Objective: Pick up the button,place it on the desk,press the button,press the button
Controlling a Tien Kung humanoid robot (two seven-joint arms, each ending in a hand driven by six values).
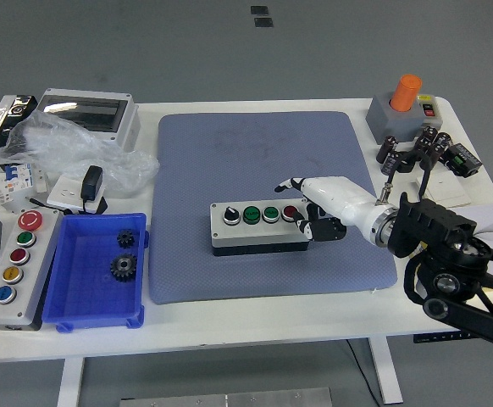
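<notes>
The button box (259, 225) lies at the frame's centre on the blue mat (263, 203). Our right hand (314, 203) hovers above it, fingers (287, 185) relaxed, holding nothing; we should press one button straight down.

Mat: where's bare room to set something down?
The mat is bare behind the button box, and along its left strip beside the blue bin. Its right side is taken by the right hand. Left of the mat the table is crowded.
</notes>
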